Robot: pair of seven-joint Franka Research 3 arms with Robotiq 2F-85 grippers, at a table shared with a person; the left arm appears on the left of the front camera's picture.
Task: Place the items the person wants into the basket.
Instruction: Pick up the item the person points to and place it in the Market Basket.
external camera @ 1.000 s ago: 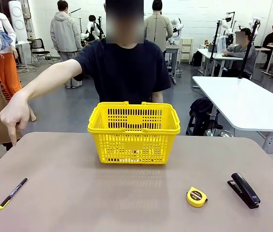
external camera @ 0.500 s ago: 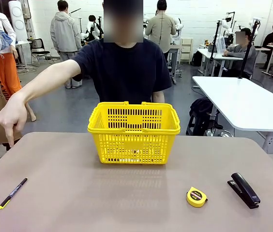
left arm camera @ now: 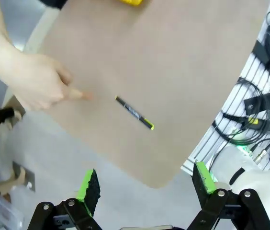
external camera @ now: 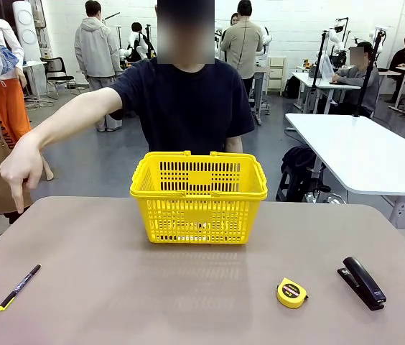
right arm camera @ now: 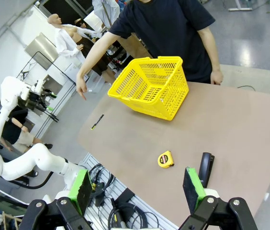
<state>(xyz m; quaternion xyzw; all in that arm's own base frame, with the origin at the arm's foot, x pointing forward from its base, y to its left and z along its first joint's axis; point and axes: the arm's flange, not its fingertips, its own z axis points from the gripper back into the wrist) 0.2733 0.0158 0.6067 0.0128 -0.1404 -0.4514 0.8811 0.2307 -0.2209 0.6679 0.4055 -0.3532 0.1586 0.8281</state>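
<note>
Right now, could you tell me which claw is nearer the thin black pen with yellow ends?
Left. The left claw hangs open well above the table, near the pen; the right claw hangs open far across the table, past the tape measure.

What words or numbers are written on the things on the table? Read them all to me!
No text here is clear enough to read.
On the black pen: pale print along the barrel, too small to read.
On the yellow tape measure: a dark label on its face, too blurred to read.
On the yellow basket: no writing visible.
On the black stapler: no writing visible.
</note>
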